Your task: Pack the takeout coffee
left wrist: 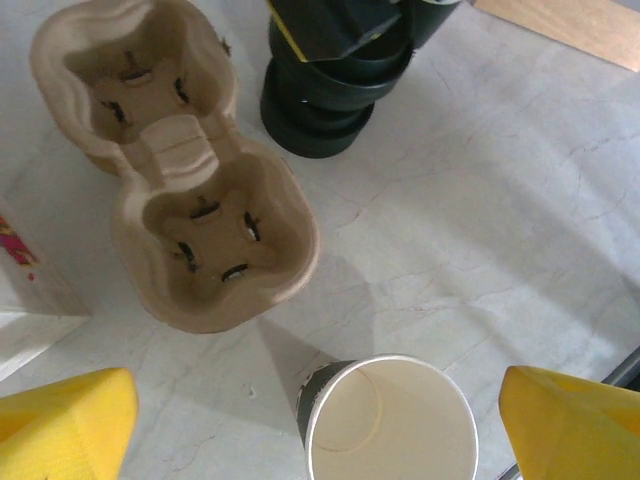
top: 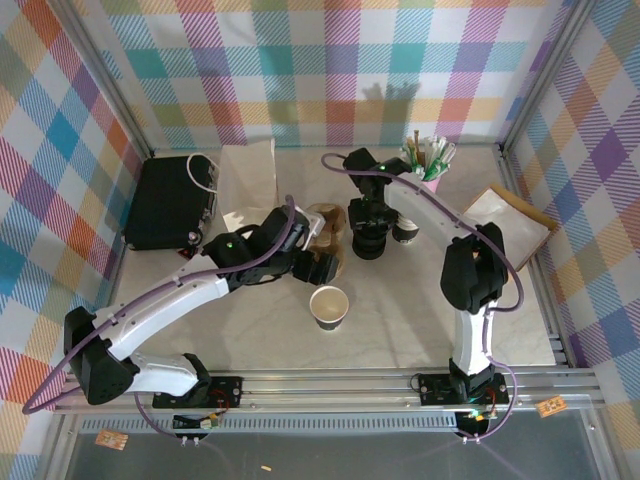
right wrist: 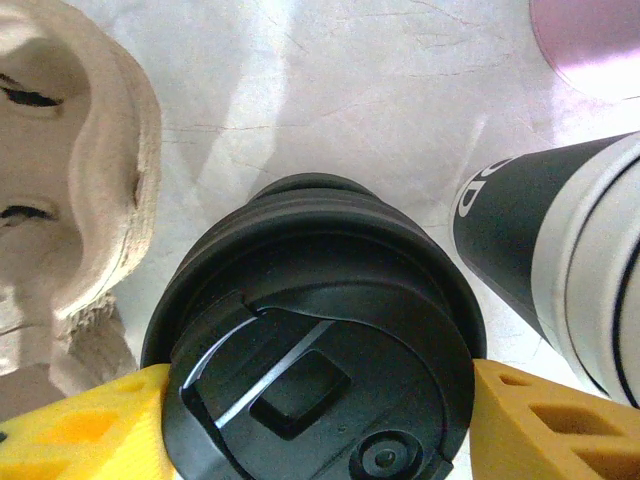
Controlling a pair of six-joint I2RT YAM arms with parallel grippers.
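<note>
Stack of black lids (right wrist: 310,330) – pinched by right gripper (right wrist: 320,425) | cup-stack (right wrist: 560,270) lettering – unreadable

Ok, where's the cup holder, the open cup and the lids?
cup holder (left wrist: 215,240): left wrist view, lower pocket.
open cup (left wrist: 390,430): left wrist view, its inside.
black lids (right wrist: 305,385): right wrist view, top lid's face.

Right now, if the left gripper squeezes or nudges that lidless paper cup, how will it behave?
Probably light: the lidless paper cup looks empty inside. With no lid stiffening the rim, a firm squeeze would likely dent it oval. Standing upright on the smooth table, it may slide or tip if pushed near the top.
</note>
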